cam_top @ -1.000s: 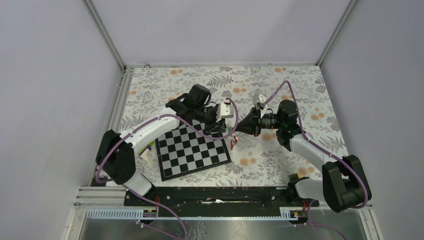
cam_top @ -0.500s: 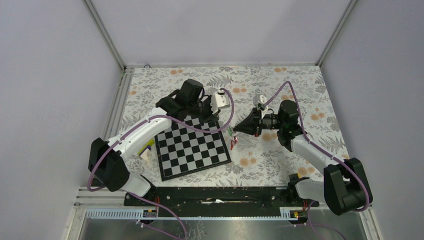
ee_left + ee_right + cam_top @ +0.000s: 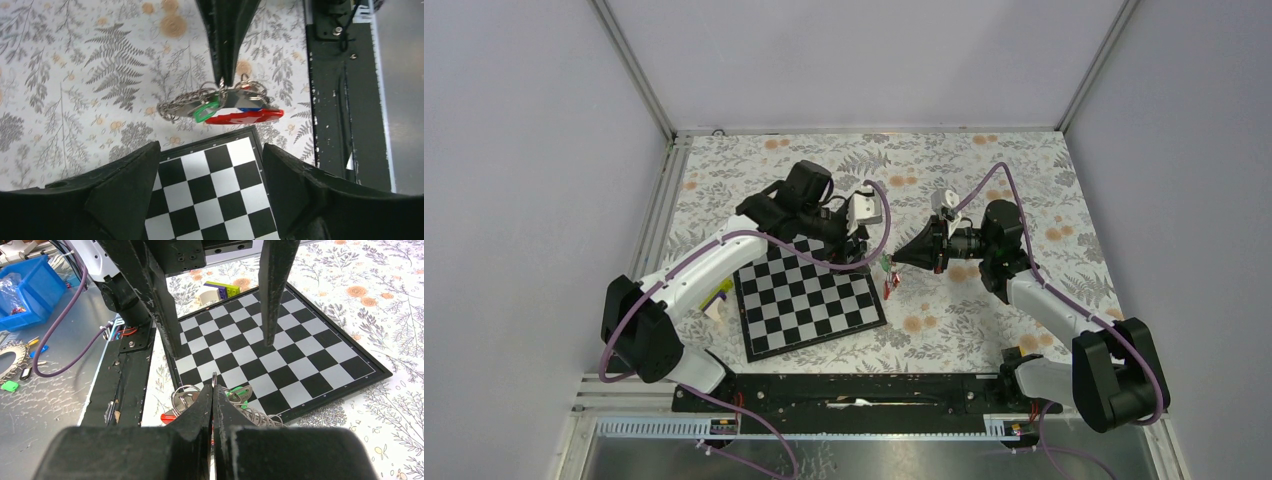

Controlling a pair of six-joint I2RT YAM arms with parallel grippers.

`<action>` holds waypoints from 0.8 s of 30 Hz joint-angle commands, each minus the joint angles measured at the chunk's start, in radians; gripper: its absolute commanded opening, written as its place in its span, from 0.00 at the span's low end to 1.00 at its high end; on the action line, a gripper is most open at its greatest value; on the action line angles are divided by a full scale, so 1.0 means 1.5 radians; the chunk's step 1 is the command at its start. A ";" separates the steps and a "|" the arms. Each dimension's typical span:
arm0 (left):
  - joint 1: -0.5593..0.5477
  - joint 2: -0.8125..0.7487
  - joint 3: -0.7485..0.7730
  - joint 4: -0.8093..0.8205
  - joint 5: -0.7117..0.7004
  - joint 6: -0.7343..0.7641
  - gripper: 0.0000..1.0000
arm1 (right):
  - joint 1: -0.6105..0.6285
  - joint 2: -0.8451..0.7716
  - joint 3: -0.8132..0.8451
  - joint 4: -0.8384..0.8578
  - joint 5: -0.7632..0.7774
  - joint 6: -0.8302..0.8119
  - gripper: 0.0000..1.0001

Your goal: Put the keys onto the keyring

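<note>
My right gripper (image 3: 213, 388) is shut on a thin metal ring (image 3: 214, 377) and holds a hanging bunch just off the chessboard's corner. From the ring hang the keys: one with a green head (image 3: 207, 111), one with a blue head (image 3: 248, 108), and a chain of small rings (image 3: 179, 103). The red keyring loop (image 3: 245, 118) hangs lowest. In the top view the bunch (image 3: 887, 271) dangles under the right gripper (image 3: 896, 258). My left gripper (image 3: 210, 200) stands open over the chessboard (image 3: 220, 175), short of the bunch, with nothing between its fingers (image 3: 165, 315).
The black-and-white chessboard (image 3: 809, 300) lies between the arms. A yellow-purple-white small object (image 3: 222, 288) sits at its left edge. The black base rail (image 3: 340, 100) runs along the near side. A blue bin (image 3: 25, 300) stands off the table.
My left gripper has risen a little beside the bunch and its jaws have opened. The right gripper still holds the bunch in the same place.
</note>
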 commanded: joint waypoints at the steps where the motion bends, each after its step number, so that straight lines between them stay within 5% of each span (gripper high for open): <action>1: 0.002 -0.012 -0.016 0.053 0.103 -0.004 0.79 | -0.005 -0.018 0.022 0.023 -0.008 0.002 0.00; 12: -0.002 0.029 -0.021 0.151 0.167 -0.070 0.43 | -0.005 -0.012 0.022 0.025 -0.010 0.009 0.00; 24: -0.005 0.063 0.003 0.151 0.171 -0.078 0.36 | -0.005 -0.007 0.020 0.024 -0.010 0.007 0.00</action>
